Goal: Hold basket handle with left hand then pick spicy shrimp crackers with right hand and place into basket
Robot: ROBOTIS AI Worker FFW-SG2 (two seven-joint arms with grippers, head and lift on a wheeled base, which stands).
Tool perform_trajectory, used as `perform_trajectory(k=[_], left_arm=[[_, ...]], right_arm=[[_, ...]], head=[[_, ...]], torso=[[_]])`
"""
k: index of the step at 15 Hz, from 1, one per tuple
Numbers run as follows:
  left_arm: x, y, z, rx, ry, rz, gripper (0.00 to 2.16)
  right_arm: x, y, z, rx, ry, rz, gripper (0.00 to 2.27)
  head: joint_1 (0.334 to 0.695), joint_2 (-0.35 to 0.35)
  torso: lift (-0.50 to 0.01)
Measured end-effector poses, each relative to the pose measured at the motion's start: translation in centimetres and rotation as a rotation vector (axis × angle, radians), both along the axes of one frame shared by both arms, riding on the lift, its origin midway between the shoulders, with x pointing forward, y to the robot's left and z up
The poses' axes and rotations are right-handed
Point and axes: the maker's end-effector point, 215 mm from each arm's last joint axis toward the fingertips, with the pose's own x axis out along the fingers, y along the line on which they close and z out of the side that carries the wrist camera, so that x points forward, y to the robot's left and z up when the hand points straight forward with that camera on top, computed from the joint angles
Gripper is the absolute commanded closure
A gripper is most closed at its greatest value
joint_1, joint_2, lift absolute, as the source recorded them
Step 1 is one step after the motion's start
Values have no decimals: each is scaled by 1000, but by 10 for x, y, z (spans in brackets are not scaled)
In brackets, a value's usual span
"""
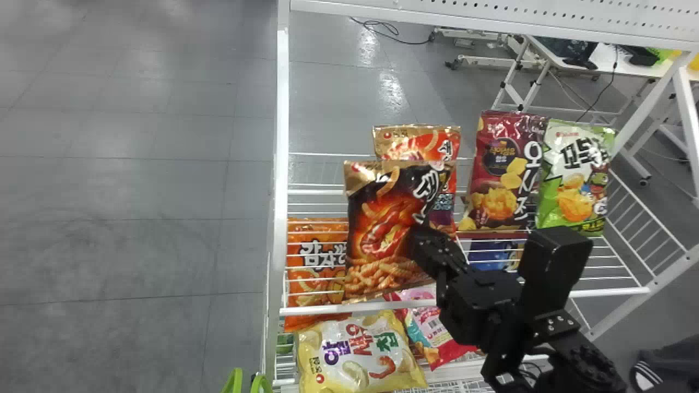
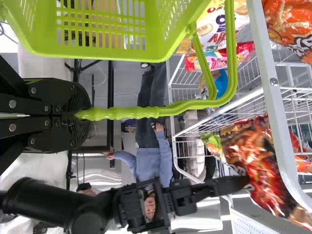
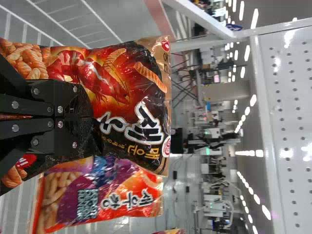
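Observation:
In the head view my right gripper [image 1: 428, 245] is shut on the right side of the black spicy shrimp crackers bag [image 1: 377, 229], upright before the upper shelf. In the right wrist view the gripper [image 3: 92, 117] pinches the bag [image 3: 122, 87]. The left wrist view has my left gripper [image 2: 75, 115] shut on the green basket handle [image 2: 122, 113], with the basket [image 2: 102, 48] attached; the crackers bag [image 2: 263, 170] is farther off. At the head view's bottom edge, part of the green basket handle [image 1: 234, 381] shows.
An orange-red shrimp bag [image 1: 418, 142] stands behind the held one. Maroon [image 1: 502, 174] and green [image 1: 573, 180] bags stand to its right. White shelf post [image 1: 281, 164] and front rail [image 1: 355, 307] are close by; a yellow bag [image 1: 360, 355] lies on the lower shelf.

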Motion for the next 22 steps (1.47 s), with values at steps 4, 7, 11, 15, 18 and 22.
perform_trajectory(k=[4,7,11,15,18,22], left_arm=[[1,-4,0,-4,-1,4,1895],[2,-5,-1,-3,1,10,1895],[3,-6,-3,3,3,17,1895],[3,-6,-2,2,0,18,1895],[3,-7,-1,2,0,17,1895],[1,-6,-1,3,-1,17,1895]], right_arm=[[-50,-14,-37,-17,257,30,2169],[-88,-15,-51,-10,402,70,2169],[-158,-1,-78,-37,648,156,2169],[-171,20,-71,-18,664,205,2169],[-170,39,-75,-9,668,235,2169],[-175,62,-88,-14,691,272,2169]], head=[[695,-313],[695,-350],[695,-350],[695,-350],[695,-302],[695,-241]], torso=[[-37],[-37],[-37],[-37],[-37],[-37]])
